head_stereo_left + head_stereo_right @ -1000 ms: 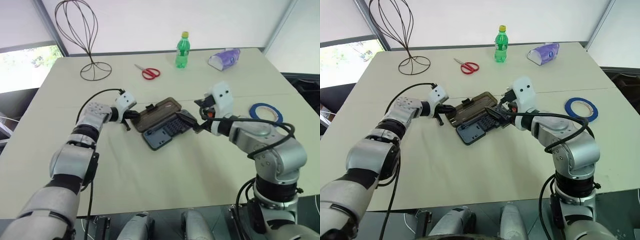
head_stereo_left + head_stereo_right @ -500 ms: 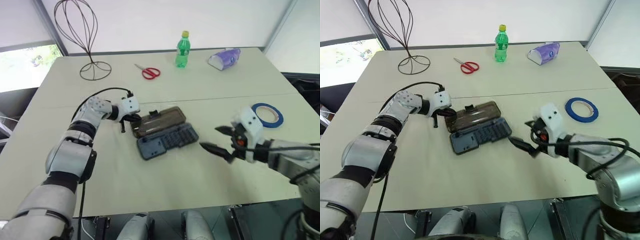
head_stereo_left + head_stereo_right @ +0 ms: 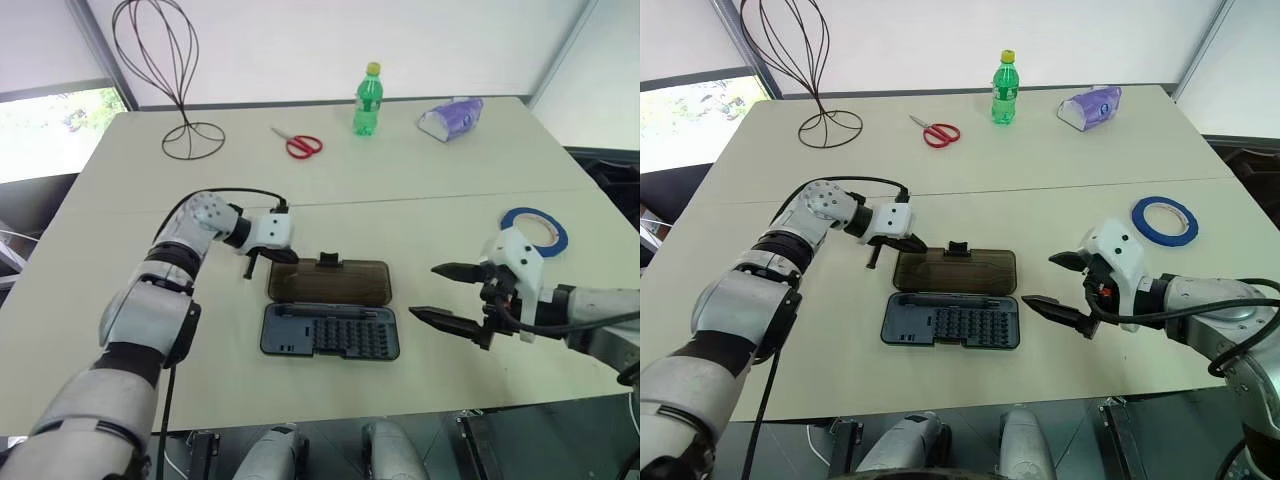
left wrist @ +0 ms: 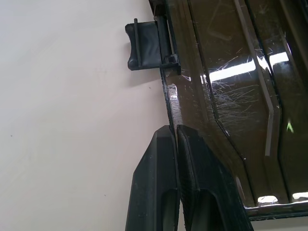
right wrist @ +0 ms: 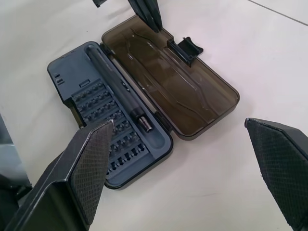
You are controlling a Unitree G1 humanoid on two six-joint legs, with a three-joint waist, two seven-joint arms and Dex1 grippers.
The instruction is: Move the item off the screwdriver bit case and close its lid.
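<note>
The screwdriver bit case lies open and flat on the table. Its dark grey base (image 3: 330, 333) with rows of bits is nearest me, and its smoky-brown lid (image 3: 330, 283) with a black latch tab (image 3: 328, 262) lies beyond it. My left gripper (image 3: 287, 257) is shut, its tips against the lid's far left rim (image 4: 169, 103). My right gripper (image 3: 424, 290) hangs open to the right of the case, with nothing between its fingers (image 5: 91, 163). The item, a blue tape roll (image 3: 540, 212), lies on the table at the far right, away from the case.
At the back of the table (image 3: 120, 300) stand a green bottle (image 3: 367, 100), red-handled scissors (image 3: 301, 146), a purple packet (image 3: 450, 117) and a wire stand (image 3: 170, 80). The table's front edge runs just below the case base.
The case has swung from a diagonal to lying square to me, dragged by my left gripper. My right gripper has pulled back from the case to the right, still open.
</note>
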